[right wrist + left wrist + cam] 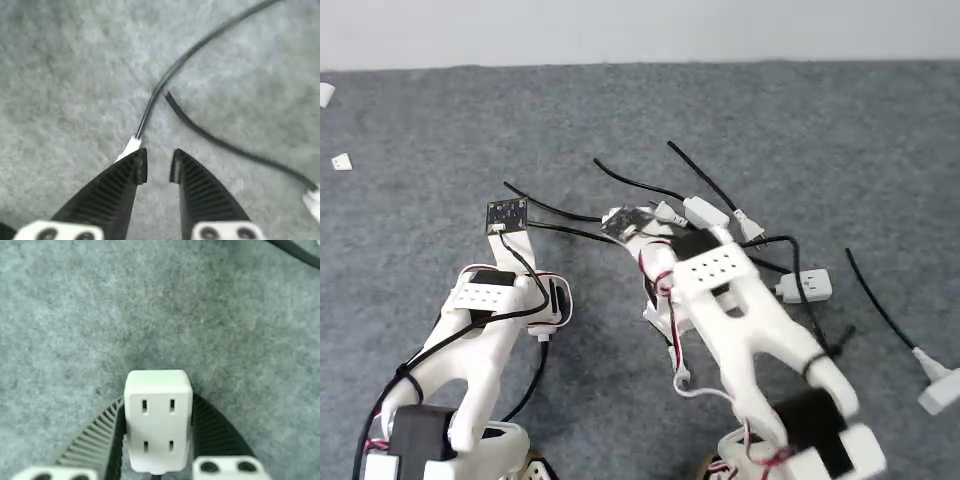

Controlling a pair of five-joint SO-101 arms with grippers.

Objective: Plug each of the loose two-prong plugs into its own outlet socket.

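Observation:
In the left wrist view my left gripper (158, 412) is shut on a white outlet socket block (157, 390), whose slotted face looks up, just above the grey carpet. My right gripper (158, 167) hangs low over the carpet, slightly open with nothing between its fingers. The white end of a plug (128, 149) lies right beside one fingertip, its thin black cord (200, 45) running away. In the high view, two loose white plugs (705, 212) (750, 230) and a white socket (807, 286) lie just beyond the right arm (720, 275).
Another black cord (220, 142) with a bare end crosses the carpet near my right gripper. A further white piece on a cord (935, 385) lies at the far right. Black cords (630, 183) trail across the middle of the carpet (420, 130). The left arm (485, 295) stands at left.

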